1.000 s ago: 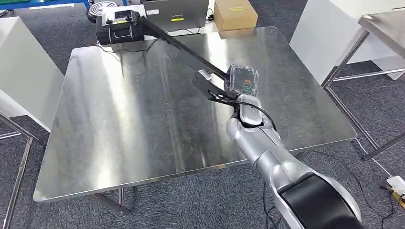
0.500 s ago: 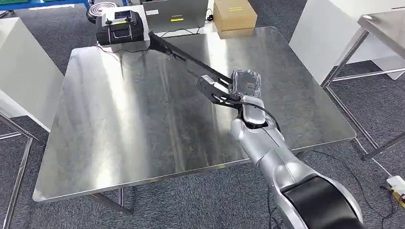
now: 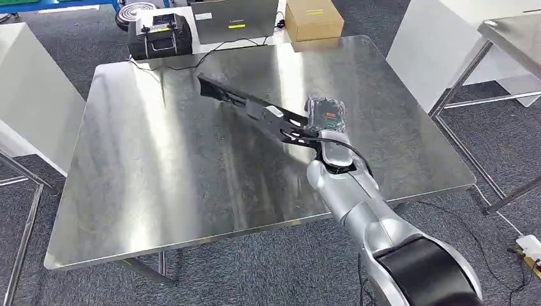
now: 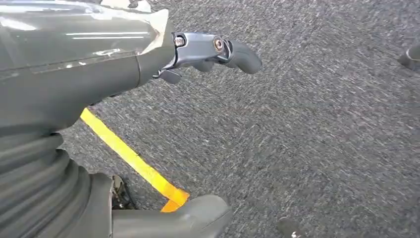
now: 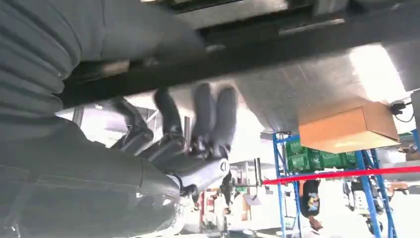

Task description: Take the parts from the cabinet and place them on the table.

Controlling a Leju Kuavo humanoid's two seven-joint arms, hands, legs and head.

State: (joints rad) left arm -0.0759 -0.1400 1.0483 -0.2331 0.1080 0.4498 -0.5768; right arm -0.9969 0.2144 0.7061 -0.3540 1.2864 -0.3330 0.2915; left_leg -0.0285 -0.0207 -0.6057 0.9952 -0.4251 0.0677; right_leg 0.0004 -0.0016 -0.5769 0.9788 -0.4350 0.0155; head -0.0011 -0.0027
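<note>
Right hand (image 3: 317, 132) grasping long black part (image 3: 245, 105) at its near end, far end low over tabletop (image 3: 159, 185); I lower level, then release.

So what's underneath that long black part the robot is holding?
Under the long black part lies the bare steel table, showing its dark reflection. The right hand grips one end; whether the part touches the tabletop can't be told.

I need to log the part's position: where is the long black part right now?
In the head view the long black part is gripped at its near end by the right hand, slanting over the middle of the steel table, its far end pointing toward the table's far left corner.
</note>
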